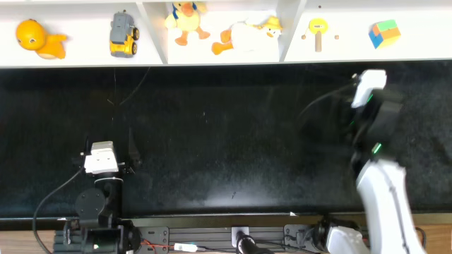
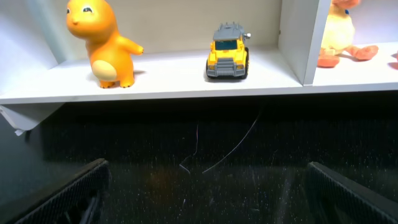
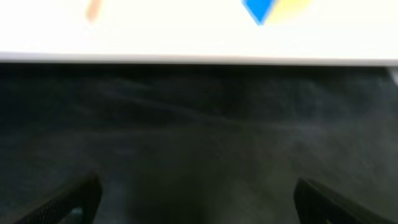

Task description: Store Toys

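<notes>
The toys stand in a white shelf (image 1: 226, 58) along the table's far edge. From left to right they are an orange figure (image 1: 39, 39), a yellow truck (image 1: 123, 35), a yellow duck plush (image 1: 187, 20), a white and orange plush (image 1: 247, 34), a small wooden toy (image 1: 318, 32) and a multicoloured cube (image 1: 385, 33). My left gripper (image 2: 205, 205) is open and empty, low over the black mat, facing the orange figure (image 2: 102, 43) and the truck (image 2: 227, 53). My right gripper (image 3: 196, 205) is open and empty, close in front of the shelf below the cube (image 3: 273, 9).
A black mat (image 1: 226, 134) covers the table between the arms and the shelf. White dividers (image 2: 301, 37) split the shelf into compartments. The left arm (image 1: 101, 159) stays near its base, and the right arm (image 1: 374, 120) stretches to the far right.
</notes>
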Robot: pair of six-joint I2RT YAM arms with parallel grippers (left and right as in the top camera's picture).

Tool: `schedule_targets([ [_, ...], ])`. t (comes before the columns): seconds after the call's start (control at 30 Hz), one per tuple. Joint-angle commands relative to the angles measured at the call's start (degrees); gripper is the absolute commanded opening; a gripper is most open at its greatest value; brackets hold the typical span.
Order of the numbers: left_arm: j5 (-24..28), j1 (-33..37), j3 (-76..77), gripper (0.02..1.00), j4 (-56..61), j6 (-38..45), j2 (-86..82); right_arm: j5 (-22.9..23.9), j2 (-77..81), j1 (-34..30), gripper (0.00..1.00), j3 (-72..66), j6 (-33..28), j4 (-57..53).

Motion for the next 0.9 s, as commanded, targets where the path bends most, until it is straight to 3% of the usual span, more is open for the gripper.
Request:
schedule_targets([
  [0.03,-0.46,-0.2,-0.07,0.998,-0.09,-0.15,-0.52,0.85,-13.57,9.84,0.998,-15.5,4.76,12.74],
  [0.3,-0.46,-0.2,-0.07,0.998,-0.09,-0.17,-0.52,-2.38,-36.7,12.33,0.996,-33.38,7.54,24.09],
  [0.53,-0.48,-0.2,-0.07,0.998,-0.09,-0.15,-0.52,-2.99,-54.34,12.7,0.993,-34.12,6.95,3.72],
  [0.9,-0.48,-0.2,-0.07,0.998,-0.09,-0.17,-0.52,-1.99,-65.11,12.55,0.996,-34.16,1.95,5.51],
])
